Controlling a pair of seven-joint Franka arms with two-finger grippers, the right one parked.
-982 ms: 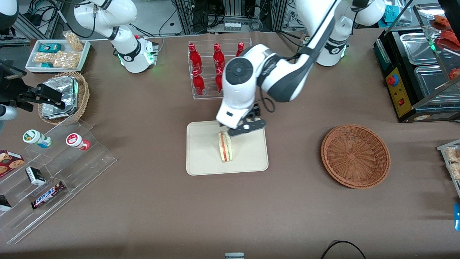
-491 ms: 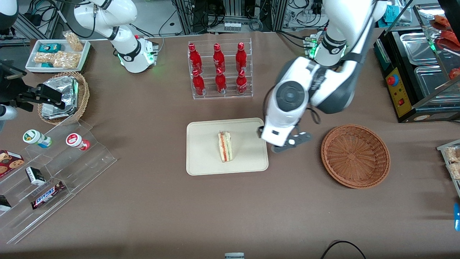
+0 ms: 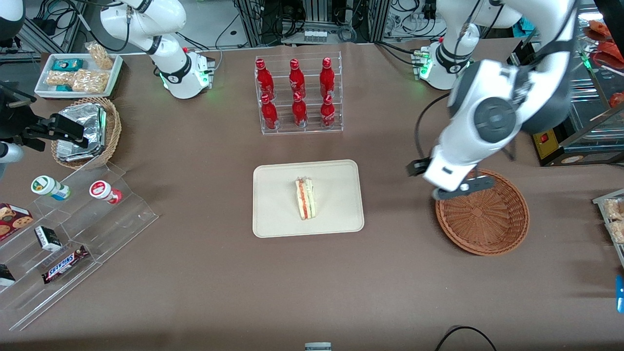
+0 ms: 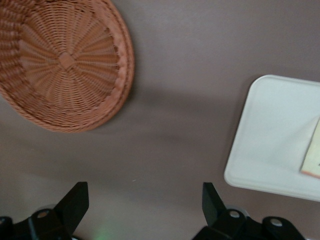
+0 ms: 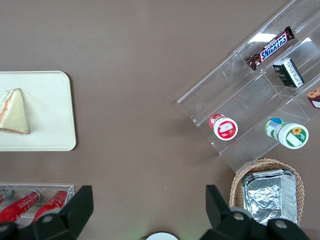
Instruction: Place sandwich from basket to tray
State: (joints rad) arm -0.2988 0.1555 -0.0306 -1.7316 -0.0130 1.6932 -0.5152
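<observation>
The sandwich (image 3: 305,198) stands on its edge in the middle of the cream tray (image 3: 278,209), with nothing holding it. It also shows on the tray (image 5: 50,110) as a wedge, the sandwich (image 5: 12,112). The reddish-brown basket (image 3: 482,214) lies toward the working arm's end of the table and holds nothing. My gripper (image 3: 463,189) hangs over the basket's rim on the side facing the tray, open and with nothing between its fingers. From the wrist, the gripper (image 4: 142,200) looks down on bare table between the basket (image 4: 65,65) and the tray (image 4: 275,140).
A clear rack of red bottles (image 3: 297,92) stands farther from the camera than the tray. Toward the parked arm's end are a tan basket with foil packets (image 3: 87,129), a white snack tray (image 3: 78,73) and an acrylic stand (image 3: 73,229). A black appliance (image 3: 565,97) stands near the reddish-brown basket.
My gripper has left the sandwich on the tray and swung sideways, away from the tray, to the basket's rim. The sandwich has not moved.
</observation>
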